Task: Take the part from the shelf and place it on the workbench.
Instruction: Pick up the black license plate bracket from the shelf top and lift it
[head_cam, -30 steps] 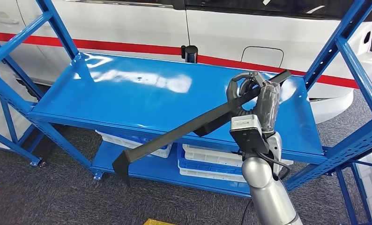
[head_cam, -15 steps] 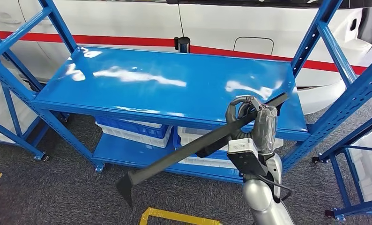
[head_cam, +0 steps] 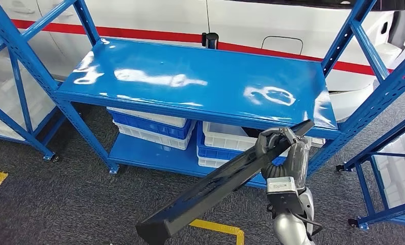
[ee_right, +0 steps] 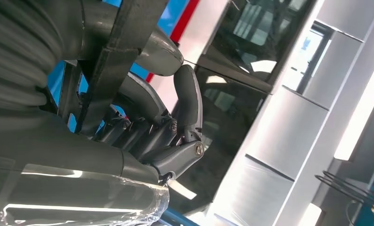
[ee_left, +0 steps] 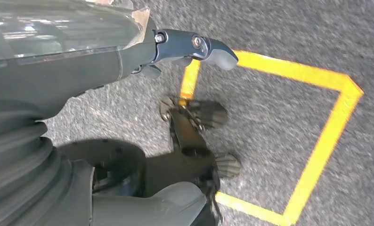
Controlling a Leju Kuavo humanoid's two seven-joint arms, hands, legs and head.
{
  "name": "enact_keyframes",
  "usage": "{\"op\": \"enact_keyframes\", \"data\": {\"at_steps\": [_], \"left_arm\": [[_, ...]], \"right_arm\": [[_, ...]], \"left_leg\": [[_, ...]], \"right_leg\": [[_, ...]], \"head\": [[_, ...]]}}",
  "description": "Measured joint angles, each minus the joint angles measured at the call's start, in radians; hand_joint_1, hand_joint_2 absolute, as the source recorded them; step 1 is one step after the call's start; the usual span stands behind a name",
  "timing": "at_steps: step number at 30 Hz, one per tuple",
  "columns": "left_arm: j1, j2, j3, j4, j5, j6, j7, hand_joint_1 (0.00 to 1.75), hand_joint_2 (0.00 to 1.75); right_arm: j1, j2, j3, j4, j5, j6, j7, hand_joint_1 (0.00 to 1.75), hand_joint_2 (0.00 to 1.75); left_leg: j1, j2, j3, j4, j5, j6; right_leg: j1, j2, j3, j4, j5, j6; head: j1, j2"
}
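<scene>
Across the background, the white body of a vehicle [head_cam: 154, 18] with a red stripe along its side. In front of it, a blue metal shelf unit [head_cam: 200, 84] with a glossy, reflective upper deck, slanted braces on both ends and perforated uprights. On the lower deck, stacked blue and white plastic crates [head_cam: 149, 127], a second stack just beside the first. Beneath everything, dark grey carpeted floor [head_cam: 62, 173] marked with yellow tape lines [head_cam: 218, 227].

Out in front of the shelf unit and off its decks, a long black strip-shaped part [head_cam: 216, 184], held tilted: upper end near the front edge of the upper deck at the right, lower end down low over the floor near the yellow tape. Gripped near its upper end by the right hand [head_cam: 279, 153], dark fingers wrapped around the strip, silver forearm rising from below. In the right wrist view, fingers [ee_right: 185, 101] and thumb closed around the black part [ee_right: 114, 61], vehicle windows behind.

In the left wrist view, the left hand [ee_left: 185, 47] hanging above the grey floor and a yellow taped square, holding nothing; one finger extended, whether the rest are curled or spread cannot be told.
</scene>
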Motion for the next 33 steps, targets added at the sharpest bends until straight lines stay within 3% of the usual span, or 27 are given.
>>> {"op": "enact_keyframes", "data": {"at_steps": [2,3,4,6,8,9,10,12,13,14,16,17,18,19,20,22,24,26,28,30,32,33], "left_arm": [[0.003,0.001,0.004,0.0,0.013,0.009,-0.002,0.0,1.75],[0.005,0.002,0.01,0.0,0.023,0.017,-0.003,0.0,1.75],[0.008,0.002,0.017,0.0,0.036,0.028,-0.003,0.0,1.75],[0.015,0.002,0.036,0.0,0.064,0.046,-0.003,0.0,1.75],[0.02,0.002,0.059,0.0,0.1,0.06,-0.007,0.0,1.75],[0.022,0.002,0.074,0.0,0.121,0.066,-0.012,0.0,1.75],[0.024,0.002,0.089,0.0,0.141,0.069,-0.018,0.0,1.75],[0.028,0.003,0.119,0.0,0.17,0.073,-0.029,0.0,1.75],[0.03,0.003,0.132,0.0,0.183,0.075,-0.033,0.0,1.75],[0.031,0.003,0.145,0.0,0.194,0.076,-0.037,0.0,1.75],[0.032,0.003,0.169,0.0,0.212,0.079,-0.041,0.0,1.75],[0.032,0.002,0.178,0.0,0.217,0.083,-0.041,0.0,1.75],[0.032,0.001,0.185,0.0,0.219,0.087,-0.041,0.0,1.75],[0.032,0.0,0.191,0.0,0.22,0.091,-0.04,0.0,1.75],[0.032,0.0,0.196,0.0,0.22,0.094,-0.039,0.0,1.75],[0.031,-0.003,0.203,0.0,0.22,0.098,-0.039,0.0,1.75],[0.03,-0.007,0.206,0.0,0.22,0.099,-0.039,0.0,1.75],[0.029,-0.008,0.21,0.0,0.219,0.106,-0.033,0.0,1.75],[0.03,-0.008,0.215,0.0,0.218,0.124,-0.017,0.0,1.75],[0.031,-0.006,0.219,0.0,0.213,0.147,0.006,0.0,1.75],[0.033,-0.001,0.22,0.0,0.204,0.161,0.026,0.0,1.75],[0.034,0.001,0.22,0.0,0.197,0.161,0.031,0.0,1.75]], "right_arm": [[-0.001,-0.001,-0.004,0.014,-0.013,0.005,-0.004,1.75,1.75],[-0.002,0.0,-0.005,0.023,-0.02,0.011,-0.006,1.75,1.75],[-0.005,0.001,-0.005,0.033,-0.029,0.017,-0.007,1.75,1.75],[-0.016,0.009,-0.005,0.055,-0.046,0.034,-0.007,1.75,1.75],[-0.034,0.021,-0.005,0.077,-0.068,0.056,-0.008,1.75,1.75],[-0.044,0.029,-0.005,0.09,-0.078,0.066,-0.009,1.75,1.75],[-0.054,0.036,-0.004,0.103,-0.085,0.073,-0.012,1.75,1.75],[-0.07,0.048,-0.003,0.133,-0.093,0.083,-0.017,1.75,1.75],[-0.078,0.054,-0.002,0.146,-0.096,0.085,-0.019,1.75,1.75],[-0.085,0.059,-0.002,0.159,-0.097,0.088,-0.021,1.75,1.75],[-0.095,0.067,-0.002,0.178,-0.102,0.091,-0.025,1.75,1.75],[-0.098,0.068,-0.002,0.185,-0.105,0.092,-0.028,1.75,1.75],[-0.099,0.069,-0.002,0.193,-0.108,0.092,-0.032,1.75,1.75],[-0.1,0.069,-0.002,0.2,-0.112,0.092,-0.036,1.75,1.75],[-0.1,0.07,-0.002,0.206,-0.114,0.093,-0.039,1.75,1.75],[-0.101,0.071,-0.002,0.215,-0.116,0.093,-0.041,1.75,1.75],[-0.104,0.074,-0.003,0.22,-0.117,0.093,-0.042,1.75,1.75],[-0.108,0.076,-0.003,0.224,-0.117,0.092,-0.043,1.75,1.75],[-0.106,0.077,-0.002,0.23,-0.117,0.09,-0.045,1.75,1.75],[-0.098,0.077,-0.002,0.235,-0.119,0.084,-0.047,1.75,1.75],[-0.081,0.076,-0.002,0.236,-0.119,0.071,-0.049,1.75,1.75],[-0.067,0.075,-0.002,0.234,-0.117,0.061,-0.048,1.75,1.75]], "left_leg": [[-0.006,0.001,-0.034,0.001,0.028,0.007],[-0.009,0.002,-0.051,0.002,0.041,0.009],[-0.011,0.003,-0.068,0.003,0.054,0.009],[-0.015,0.003,-0.1,0.007,0.079,0.006],[-0.02,0.003,-0.125,0.015,0.1,-0.001],[-0.021,0.003,-0.132,0.017,0.111,-0.006],[-0.022,0.003,-0.136,0.017,0.121,-0.01],[-0.02,0.0,-0.141,0.017,0.136,-0.018],[-0.018,-0.003,-0.147,0.026,0.121,-0.024],[-0.015,-0.006,-0.157,0.055,0.084,-0.031],[-0.006,-0.009,-0.186,0.17,-0.028,-0.046],[0.0,-0.009,-0.199,0.239,-0.071,-0.053],[0.006,-0.009,-0.203,0.292,-0.088,-0.058],[0.012,-0.009,-0.193,0.318,-0.083,-0.063],[0.019,-0.008,-0.164,0.305,-0.061,-0.067],[0.032,-0.009,-0.059,0.187,-0.031,-0.078],[0.033,-0.016,0.026,0.062,-0.044,-0.081],[0.021,-0.02,0.037,0.023,-0.051,-0.064],[0.012,-0.013,0.016,0.019,-0.03,-0.033],[0.007,-0.007,-0.013,0.015,-0.002,-0.005],[0.0,-0.005,-0.045,0.016,0.025,0.009],[-0.005,-0.004,-0.063,0.017,0.039,0.013]], "right_leg": [[0.001,0.0,-0.027,0.124,-0.079,-0.008],[0.002,0.0,-0.025,0.167,-0.09,-0.004],[0.002,0.0,-0.008,0.18,-0.08,0.005],[0.005,0.0,0.076,0.102,-0.036,0.018],[0.011,0.001,0.184,-0.051,-0.037,0.011],[0.014,0.001,0.214,-0.106,-0.047,0.003],[0.018,0.001,0.226,-0.136,-0.057,-0.004],[0.013,-0.001,0.213,-0.139,-0.044,-0.015],[0.009,-0.003,0.205,-0.138,-0.033,-0.023],[0.004,-0.005,0.195,-0.138,-0.02,-0.03],[0.002,-0.008,0.171,-0.137,0.006,-0.041],[0.002,-0.009,0.156,-0.136,0.019,-0.041],[0.002,-0.009,0.142,-0.135,0.033,-0.039],[0.001,-0.01,0.125,-0.133,0.045,-0.035],[-0.001,-0.01,0.11,-0.13,0.055,-0.029],[-0.005,-0.01,0.083,-0.121,0.071,-0.016],[-0.004,-0.01,0.065,-0.112,0.086,0.001],[-0.001,-0.011,0.055,-0.115,0.104,0.02],[-0.005,-0.01,0.04,-0.108,0.104,0.031],[-0.009,-0.007,0.007,-0.041,0.033,0.018],[-0.006,-0.004,-0.028,0.09,-0.065,0.003],[-0.003,-0.003,-0.033,0.15,-0.092,0.004]], "head": [[0.005,0.0],[0.006,0.0],[0.007,0.0],[0.007,0.0],[0.006,0.0],[0.006,0.0],[0.005,0.0],[0.004,0.0],[0.003,0.0],[0.001,0.0],[-0.002,0.0],[-0.003,0.0],[-0.003,0.0],[-0.003,0.0],[-0.003,0.0],[-0.004,0.0],[-0.005,0.0],[-0.004,0.0],[-0.004,0.0],[0.0,0.0],[0.006,0.0],[0.007,0.0]]}}
